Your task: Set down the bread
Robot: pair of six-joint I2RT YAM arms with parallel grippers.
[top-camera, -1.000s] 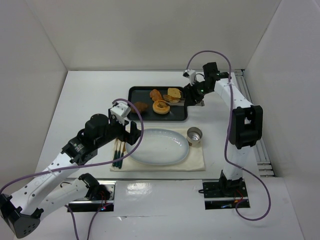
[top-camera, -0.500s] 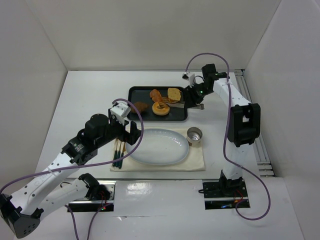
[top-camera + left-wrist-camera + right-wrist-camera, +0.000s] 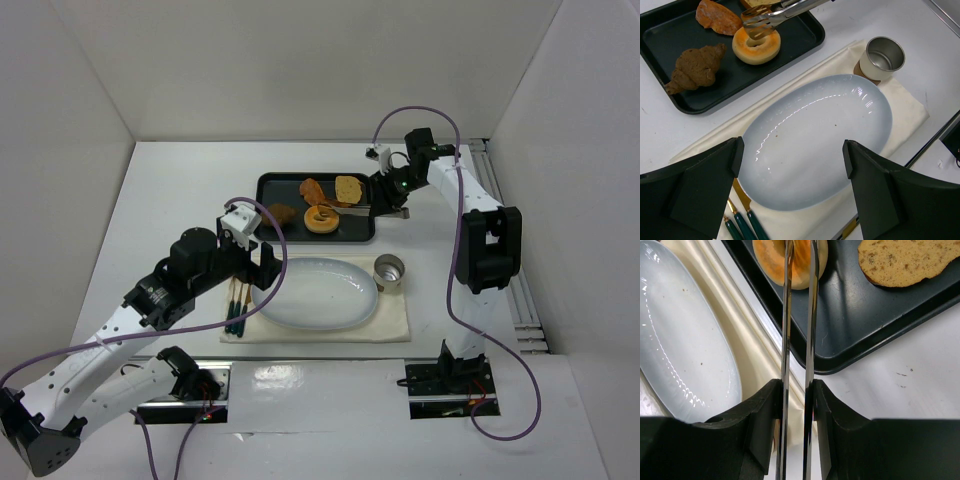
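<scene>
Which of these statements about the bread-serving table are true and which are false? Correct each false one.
1. The ring-shaped bread lies on the white oval plate. False: it lies on the black tray.
2. The right claw is shut on metal tongs whose tips meet the ring-shaped bread. True.
3. The metal cup stands on the black tray. False: it stands off the tray, over the cream cloth beside the plate.
4. The left claw is open above the plate and holds nothing. True.
</scene>
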